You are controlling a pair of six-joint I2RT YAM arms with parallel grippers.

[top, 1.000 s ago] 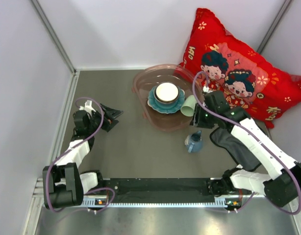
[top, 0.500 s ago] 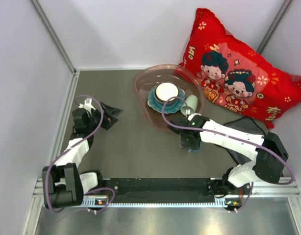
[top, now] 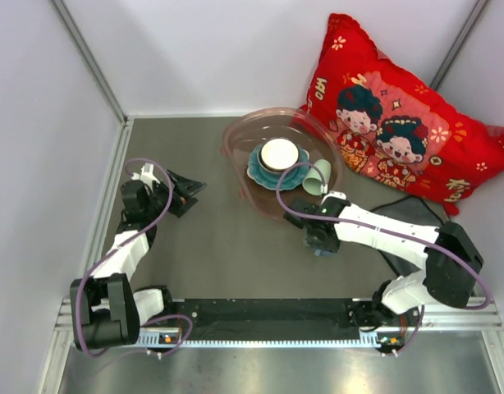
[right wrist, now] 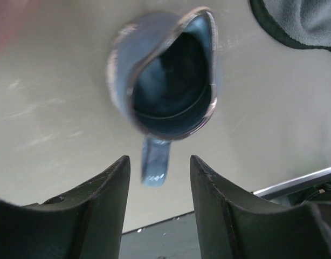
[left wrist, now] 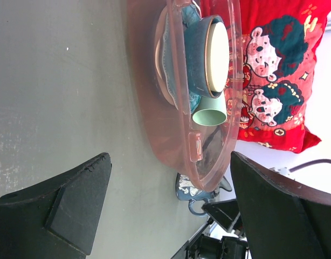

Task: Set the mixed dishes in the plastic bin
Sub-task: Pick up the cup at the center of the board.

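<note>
- most of the job is looking done: the teal scalloped plate (top: pixel 260 175) is lying in the plastic bin (top: pixel 256 199), with the blue bowl (left wrist: pixel 197 54) sitting on it and the cream-white bowl (top: pixel 278 153) nested inside that.
- the pale green cup (top: pixel 316 177) is lying on its side in the bin too, just beside the stack on its right.
- the small blue mug (right wrist: pixel 165 81) is standing upright on the table (top: pixel 219 246), outside the bin and near its front edge; by my reading it is the one dish left to move.
- whether another plate is lying under the stack is too hard to tell through the bin wall.
- the right gripper (top: pixel 320 238) is hanging directly over the mug with its jaws partly apart; the mug's handle is pointing toward the gap, but the fingers (right wrist: pixel 95 210) are not closing on anything.
- the left gripper (top: pixel 180 190) is waiting well apart on the left with its jaws spread wide, holding and touching nothing.
</note>
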